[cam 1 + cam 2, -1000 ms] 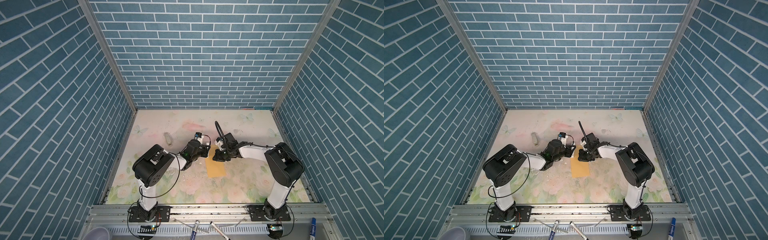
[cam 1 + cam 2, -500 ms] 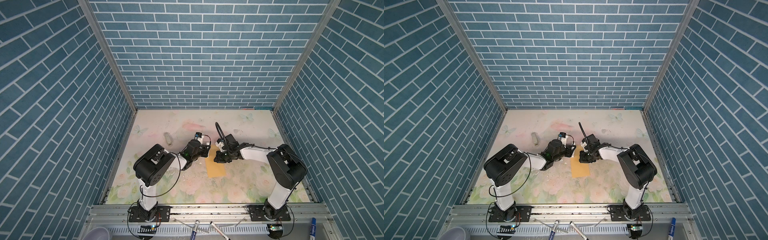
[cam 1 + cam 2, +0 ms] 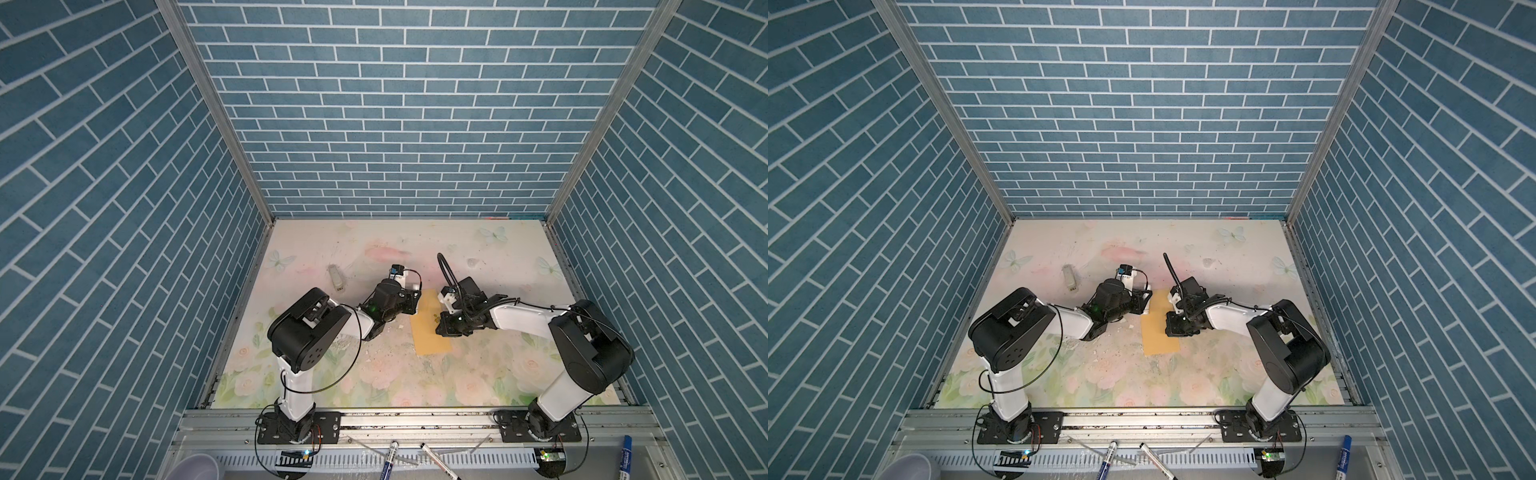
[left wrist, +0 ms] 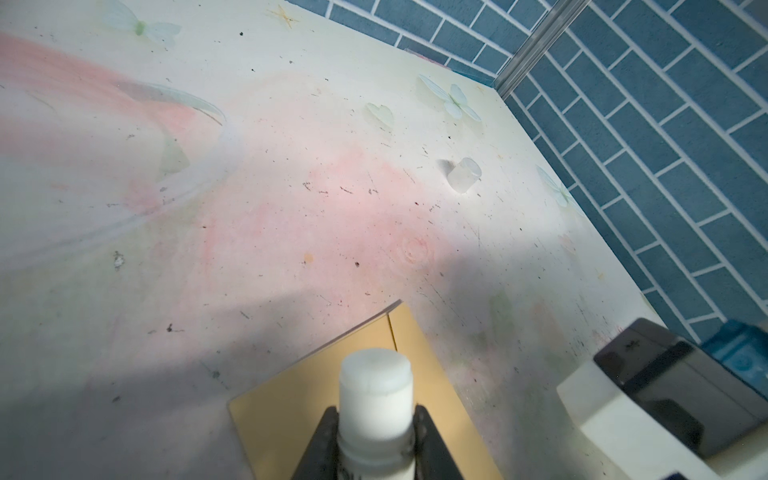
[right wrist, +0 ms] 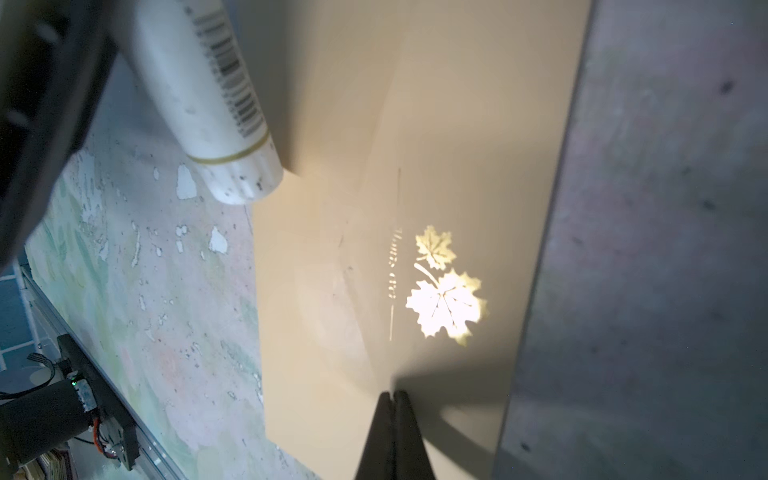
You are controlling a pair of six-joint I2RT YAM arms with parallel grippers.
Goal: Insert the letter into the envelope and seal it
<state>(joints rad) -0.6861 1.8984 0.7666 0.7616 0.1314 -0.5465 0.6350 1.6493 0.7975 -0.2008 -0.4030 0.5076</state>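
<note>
The mustard-yellow envelope [image 3: 428, 340] [image 3: 1158, 338] lies flat on the floral mat, mid-table, its flap folded down. A gold leaf sticker [image 5: 446, 291] shows on it. My left gripper [image 4: 376, 411] [image 3: 411, 301] is shut on a white glue stick [image 4: 376, 382] [image 5: 212, 104], which hangs over the envelope's [image 4: 282, 415] far end. My right gripper [image 5: 392, 392] [image 3: 442, 328] is shut with nothing in it. Its tip rests on the envelope [image 5: 332, 291] just below the sticker. The letter is out of view.
A clear glue cap [image 4: 464, 174] [image 3: 473, 262] stands on the mat toward the back right. A small grey object [image 3: 337, 278] [image 3: 1070, 279] lies behind the left arm. Markers [image 3: 388, 457] lie on the front rail. Blue brick walls enclose three sides.
My right gripper has slid a little toward the front along the envelope. The left gripper and the glue stick have stayed put.
</note>
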